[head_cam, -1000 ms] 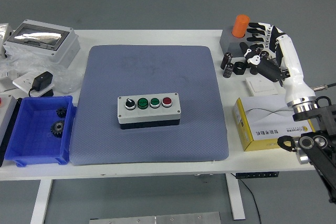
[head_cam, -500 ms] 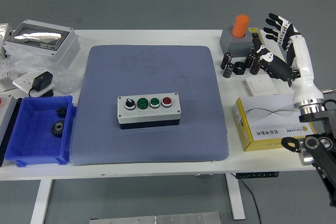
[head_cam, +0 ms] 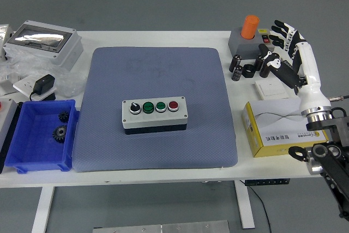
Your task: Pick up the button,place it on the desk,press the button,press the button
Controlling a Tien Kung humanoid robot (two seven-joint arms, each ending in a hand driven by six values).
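Observation:
A grey button box point(head_cam: 155, 114) with a black switch, two green buttons and a red button lies on the blue-grey mat point(head_cam: 158, 80) in the middle of the table. My right hand point(head_cam: 281, 47) is at the far right, above the table's right side, its fingers spread and empty. It hovers next to a grey block with an orange cylinder point(head_cam: 250, 32) and some small black parts point(head_cam: 245, 67). My left arm is out of view.
A yellow and white carton point(head_cam: 278, 129) lies under my right forearm. A white switch plate point(head_cam: 271, 88) lies behind it. A blue bin point(head_cam: 41, 135) with gears stands at the left, with a grey enclosure point(head_cam: 42, 42), a black adapter point(head_cam: 43, 85) and plastic bags behind.
My right hand has opened its fingers and drifted slightly at the far right, staying near the orange cylinder block. The button box has not moved.

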